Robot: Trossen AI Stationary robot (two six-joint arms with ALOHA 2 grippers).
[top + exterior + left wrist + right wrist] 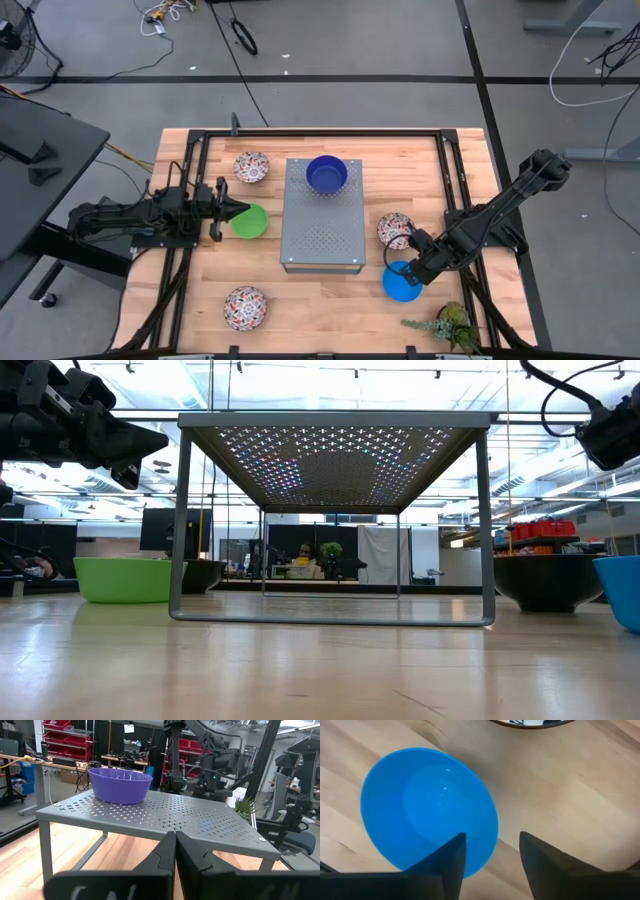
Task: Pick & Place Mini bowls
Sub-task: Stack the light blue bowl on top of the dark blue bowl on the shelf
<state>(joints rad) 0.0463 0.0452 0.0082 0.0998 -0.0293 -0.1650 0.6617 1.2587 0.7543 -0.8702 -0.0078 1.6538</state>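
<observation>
Table (330, 305): your wooden top, dark rails along its sides.
Centre: grey perforated box (321, 225).
Left: green bowl (250, 221), floral bowls at back (252, 167) and front (245, 307).
Right: floral bowl (394, 229), blue bowl (401, 282), small plant (448, 324) at the front corner.

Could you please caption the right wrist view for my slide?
Right gripper, jaws open, straddling the rim of the bright blue bowl on the wooden table.

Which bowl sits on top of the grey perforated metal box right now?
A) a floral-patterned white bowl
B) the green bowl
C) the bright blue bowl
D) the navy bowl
D: in the high view the navy bowl stands on the grey perforated box near its far edge, while the other bowls sit on the wooden table.
</observation>
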